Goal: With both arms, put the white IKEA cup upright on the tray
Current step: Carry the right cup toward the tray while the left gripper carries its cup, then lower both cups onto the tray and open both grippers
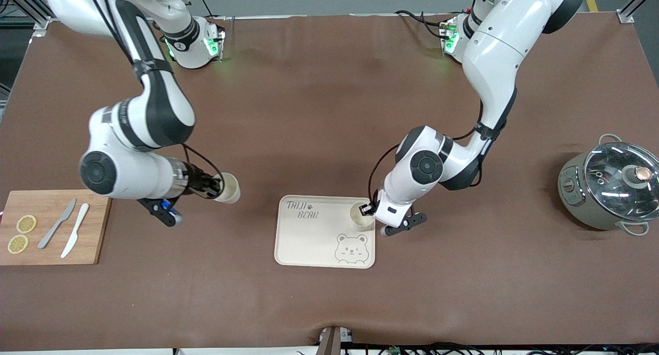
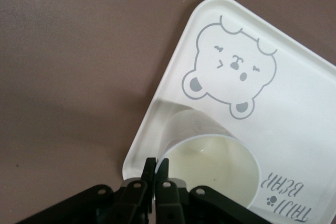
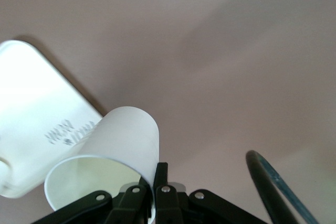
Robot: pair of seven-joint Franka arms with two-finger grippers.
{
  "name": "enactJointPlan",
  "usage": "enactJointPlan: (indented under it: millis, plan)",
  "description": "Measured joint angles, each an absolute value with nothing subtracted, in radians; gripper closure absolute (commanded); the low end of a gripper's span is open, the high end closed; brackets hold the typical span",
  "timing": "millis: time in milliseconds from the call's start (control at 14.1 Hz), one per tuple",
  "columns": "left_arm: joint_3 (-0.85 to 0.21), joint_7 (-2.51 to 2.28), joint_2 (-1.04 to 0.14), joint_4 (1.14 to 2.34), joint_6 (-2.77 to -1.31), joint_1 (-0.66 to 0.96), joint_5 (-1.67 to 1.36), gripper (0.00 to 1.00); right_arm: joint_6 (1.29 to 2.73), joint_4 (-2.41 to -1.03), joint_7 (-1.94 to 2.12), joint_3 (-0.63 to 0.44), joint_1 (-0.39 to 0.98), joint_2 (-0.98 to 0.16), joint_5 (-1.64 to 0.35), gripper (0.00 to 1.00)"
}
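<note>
The cream tray [image 1: 309, 242] with "TAIJI BEAR" lettering lies at the table's middle, near the front camera. A white cup [image 1: 360, 214] stands upright, mouth up, on the tray's corner toward the left arm's end. My left gripper [image 1: 366, 209] is shut on that cup's rim; the left wrist view shows the gripper [image 2: 156, 163], the cup [image 2: 210, 166] and the tray [image 2: 294, 108]. My right gripper [image 1: 213, 186] is shut on the rim of a second white cup [image 1: 229, 188], held mouth up, a little tilted, over bare table between board and tray. The right wrist view shows this gripper [image 3: 156, 171], its cup [image 3: 126, 135] and the tray [image 3: 31, 108].
A wooden cutting board [image 1: 98, 231] with two lemon slices [image 1: 21, 233], a grey knife [image 1: 56, 224] and a white knife [image 1: 75, 230] lies at the right arm's end. A grey pot with a glass lid [image 1: 612, 188] stands at the left arm's end.
</note>
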State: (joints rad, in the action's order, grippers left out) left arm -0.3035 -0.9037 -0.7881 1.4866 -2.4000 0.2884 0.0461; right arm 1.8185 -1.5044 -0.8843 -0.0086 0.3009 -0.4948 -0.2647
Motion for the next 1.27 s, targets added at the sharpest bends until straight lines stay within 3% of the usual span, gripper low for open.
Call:
enactJointPlan:
  millis: [495, 848, 1273]
  plan:
    - [-0.294, -0.877, -0.750, 1.449, -2.377, 0.274, 0.075, 0.00, 1.932, -1.348, -1.128, -0.008, 0.430, -0.648, -0.270, 1.00]
    - [-0.293, -0.827, -0.627, 1.442, -2.211, 0.209, 0.193, 0.00, 2.083, -1.341, -1.205, -0.009, 0.496, -0.750, -0.270, 1.00]
    - [-0.291, -0.757, -0.544, 1.443, -2.107, 0.137, 0.194, 0.00, 2.110, -1.333, -1.208, -0.014, 0.499, -0.800, -0.270, 0.98]
